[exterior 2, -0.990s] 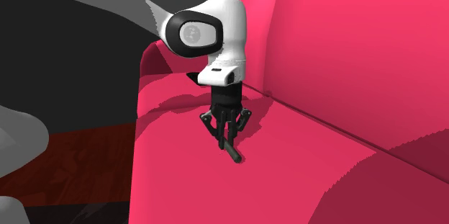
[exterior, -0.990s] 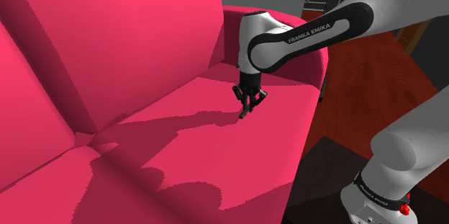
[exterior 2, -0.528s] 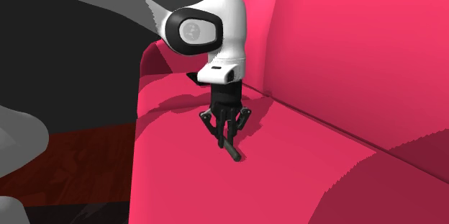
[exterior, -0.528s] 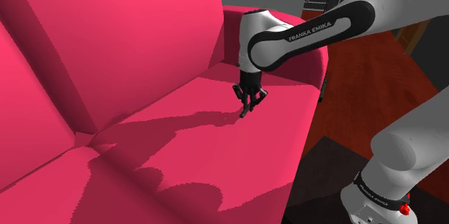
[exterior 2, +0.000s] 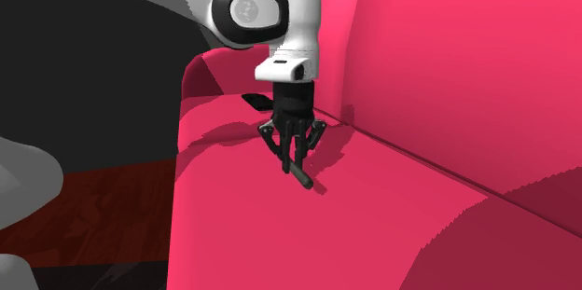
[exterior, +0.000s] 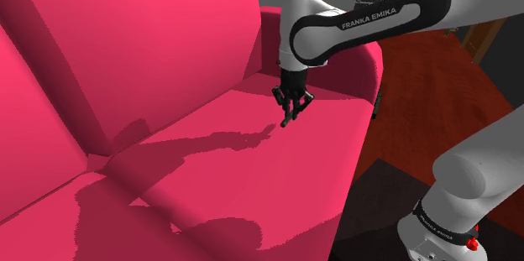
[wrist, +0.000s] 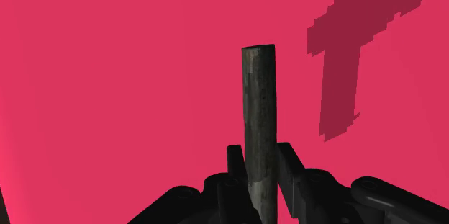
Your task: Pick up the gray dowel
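A dark grey dowel [wrist: 260,122] sticks out between my two black fingers, clasped near one end. My gripper [wrist: 259,163] is shut on it. In the shoulder view the gripper [exterior: 290,117] hangs a little above the pink sofa seat [exterior: 227,184], near the armrest, with the dowel [exterior: 288,119] held clear of the cushion. In the second exterior view the dowel [exterior 2: 301,174] slants down from the gripper [exterior 2: 293,161] and its shadow falls on the seat below.
The pink sofa backrest [exterior: 126,41] rises at the shoulder view's left. A rounded armrest [exterior: 357,49] lies behind the gripper. Beyond the sofa's edge is a dark wooden floor [exterior: 428,91]. The robot's stand [exterior: 441,226] is at lower right.
The gripper has risen with the dowel in it. The dowel, which lay touching the seat, now hangs above the cushion.
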### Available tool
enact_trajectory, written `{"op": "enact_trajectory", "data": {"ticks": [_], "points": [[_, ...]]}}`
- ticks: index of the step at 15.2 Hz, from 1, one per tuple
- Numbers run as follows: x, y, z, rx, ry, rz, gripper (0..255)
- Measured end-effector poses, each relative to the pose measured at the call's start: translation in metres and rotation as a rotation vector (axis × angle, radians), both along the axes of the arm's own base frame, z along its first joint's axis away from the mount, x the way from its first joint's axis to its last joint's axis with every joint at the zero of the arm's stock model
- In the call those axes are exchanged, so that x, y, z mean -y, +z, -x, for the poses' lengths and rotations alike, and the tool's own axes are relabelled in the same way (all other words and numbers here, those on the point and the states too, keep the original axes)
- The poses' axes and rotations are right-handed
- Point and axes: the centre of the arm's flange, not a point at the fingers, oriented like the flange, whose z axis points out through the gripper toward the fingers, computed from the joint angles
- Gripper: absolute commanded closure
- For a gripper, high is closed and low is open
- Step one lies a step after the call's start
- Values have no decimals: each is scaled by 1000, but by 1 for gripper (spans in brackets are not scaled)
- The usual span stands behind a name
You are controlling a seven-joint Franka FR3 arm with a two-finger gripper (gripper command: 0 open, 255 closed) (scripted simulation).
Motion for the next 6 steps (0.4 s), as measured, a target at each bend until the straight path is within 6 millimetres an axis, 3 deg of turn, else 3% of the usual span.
{"op": "enact_trajectory", "data": {"ticks": [6], "points": [[1, 28, 0, 0, 0, 0, 255]]}}
